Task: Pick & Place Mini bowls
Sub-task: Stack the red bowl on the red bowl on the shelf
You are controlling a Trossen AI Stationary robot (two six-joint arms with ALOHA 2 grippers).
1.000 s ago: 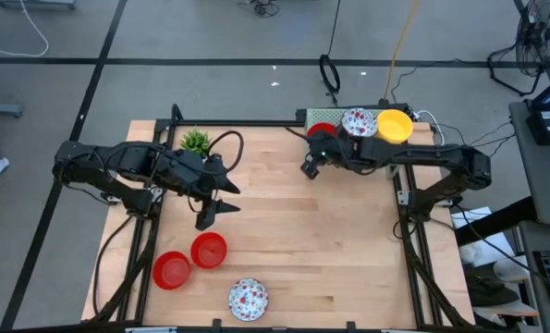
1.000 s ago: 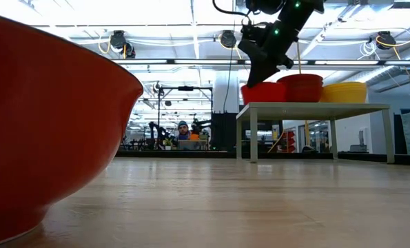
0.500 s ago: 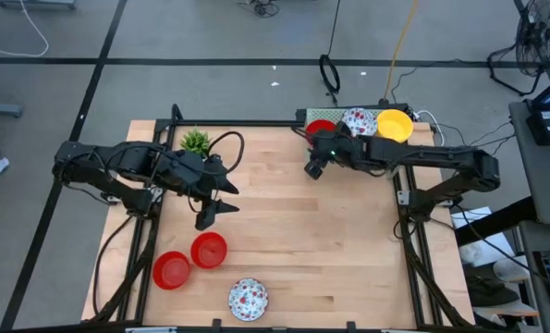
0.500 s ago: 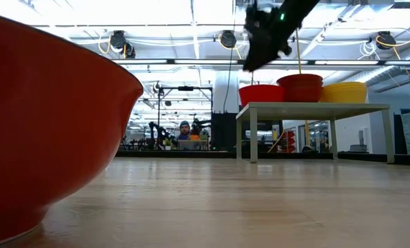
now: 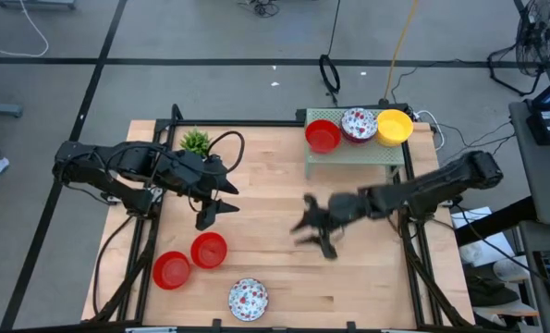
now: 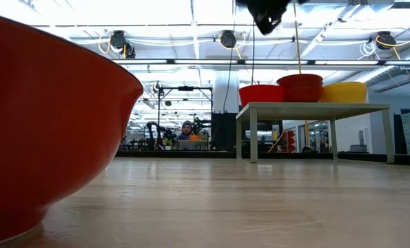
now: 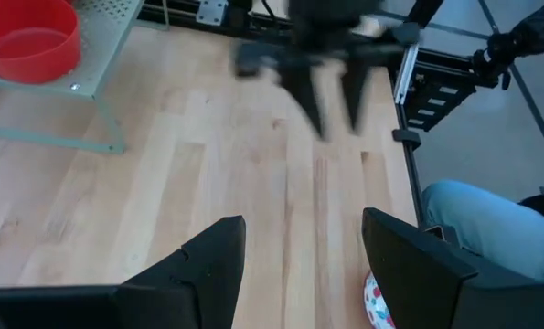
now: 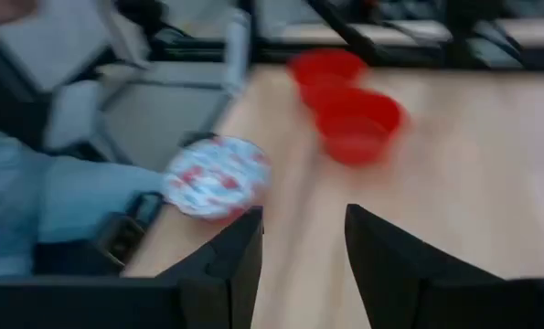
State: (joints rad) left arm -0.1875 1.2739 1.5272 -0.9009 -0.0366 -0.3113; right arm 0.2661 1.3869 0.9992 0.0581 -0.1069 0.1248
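My table [image 5: 275,199] is pale wood planking in a black frame, standing on grey concrete floor [image 5: 210,88] crossed by dark tape lines, with loose cables [image 5: 330,69] trailing behind it and a fan [image 5: 536,37] in the far corner. Looking level across the boards I see a long workshop hall under bright ceiling strip lights [image 6: 156,10], with round fixtures [image 6: 118,40] hung from the beams. Far back a person [image 6: 187,129] sits among dark equipment racks [image 6: 184,103].
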